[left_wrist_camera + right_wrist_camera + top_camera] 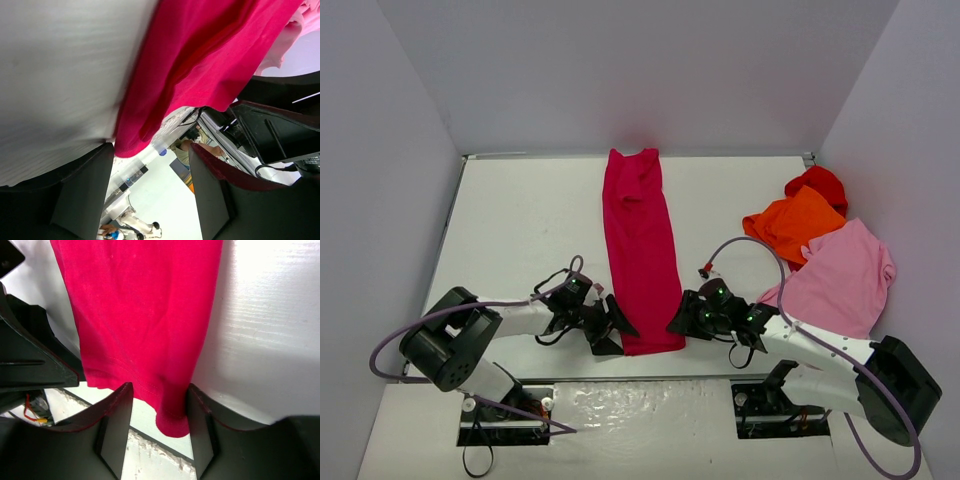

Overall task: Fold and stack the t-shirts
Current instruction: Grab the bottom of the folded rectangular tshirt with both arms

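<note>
The crimson-magenta t-shirt [640,250] lies as a long narrow strip down the middle of the table, its hem at the near edge. My left gripper [616,330] is open at the hem's near-left corner. In the left wrist view that corner [135,142] sits by the tip of the left finger [82,195], with the left gripper [150,185] open. My right gripper [677,322] is open at the near-right corner. In the right wrist view the right gripper [159,395] straddles the hem corner [172,420], not closed on it. The pink [840,280], orange [795,225] and red [817,185] t-shirts lie heaped at the right.
The white table [520,230] ends in a near edge just below the hem, which stops just short of it. Grey walls close in the back and both sides. The heap of three shirts lies close to the right arm's elbow and cable.
</note>
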`<state>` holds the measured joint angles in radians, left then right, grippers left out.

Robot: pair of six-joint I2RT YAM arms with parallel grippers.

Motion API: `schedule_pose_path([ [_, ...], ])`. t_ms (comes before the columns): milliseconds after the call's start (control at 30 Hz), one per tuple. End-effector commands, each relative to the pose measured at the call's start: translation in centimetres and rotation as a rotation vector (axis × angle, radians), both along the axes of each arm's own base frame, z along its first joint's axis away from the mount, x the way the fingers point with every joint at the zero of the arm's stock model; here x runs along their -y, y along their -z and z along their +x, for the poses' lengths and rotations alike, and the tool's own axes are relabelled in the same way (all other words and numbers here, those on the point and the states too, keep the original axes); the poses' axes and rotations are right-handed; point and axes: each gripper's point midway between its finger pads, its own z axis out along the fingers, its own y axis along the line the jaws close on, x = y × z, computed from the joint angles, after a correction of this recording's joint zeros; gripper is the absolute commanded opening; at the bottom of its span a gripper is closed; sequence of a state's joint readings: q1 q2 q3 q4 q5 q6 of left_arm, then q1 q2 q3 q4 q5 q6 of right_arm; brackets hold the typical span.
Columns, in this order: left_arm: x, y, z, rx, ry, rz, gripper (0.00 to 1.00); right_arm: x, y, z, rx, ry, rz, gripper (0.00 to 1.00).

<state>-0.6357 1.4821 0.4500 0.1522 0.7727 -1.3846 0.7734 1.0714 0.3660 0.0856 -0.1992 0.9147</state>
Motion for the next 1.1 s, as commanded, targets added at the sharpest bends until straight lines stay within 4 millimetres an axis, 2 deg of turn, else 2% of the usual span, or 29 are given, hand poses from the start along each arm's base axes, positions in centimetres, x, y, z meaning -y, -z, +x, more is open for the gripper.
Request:
schedule_pose_path([
  [0,-1.1,2.5,-0.4,0.000,0.009,0.104,0.58,-0.7,-1.1,0.3,0.024,-0.012,0.032,0.34],
  [100,-1.2,2.5,-0.6,-0.003,0.013,0.109,0.56,-0.6,-1.1,0.1,0.023,-0.012,0.035,0.31],
  [200,-1.5,2.7,-0.9,-0.005,0.016,0.122,0.45,-0.5,-1.2,0.0,0.023,-0.007,0.040,0.31],
  [300,-1.7,2.9,-1.1,-0.009,0.020,0.128,0.23,-0.4,-1.3,-0.2,0.023,-0.006,0.047,0.31],
  [367,-1.8,2.9,-1.1,-0.009,0.025,0.135,0.03,-0.4,-1.4,-0.3,0.023,-0.004,0.048,0.31],
  [400,-1.8,2.9,-1.1,-0.008,0.029,0.142,0.00,-0.3,-1.5,-0.3,0.025,-0.003,0.050,0.31],
  [733,-1.5,2.6,-0.8,0.010,0.047,0.140,0.00,0.1,-1.7,-0.7,0.028,0.004,0.057,0.30],
  [800,-1.3,1.9,-0.8,0.015,0.054,0.116,0.00,0.0,-1.9,-0.7,0.033,-0.005,0.059,0.24],
  [900,-0.8,0.2,-0.6,0.043,0.056,0.073,0.00,-0.5,-3.3,-0.1,0.071,-0.020,0.076,0.02],
  [1067,-0.7,-3.0,0.0,0.092,0.053,0.060,0.00,-0.9,-5.2,0.6,0.118,-0.025,0.087,0.00],
])
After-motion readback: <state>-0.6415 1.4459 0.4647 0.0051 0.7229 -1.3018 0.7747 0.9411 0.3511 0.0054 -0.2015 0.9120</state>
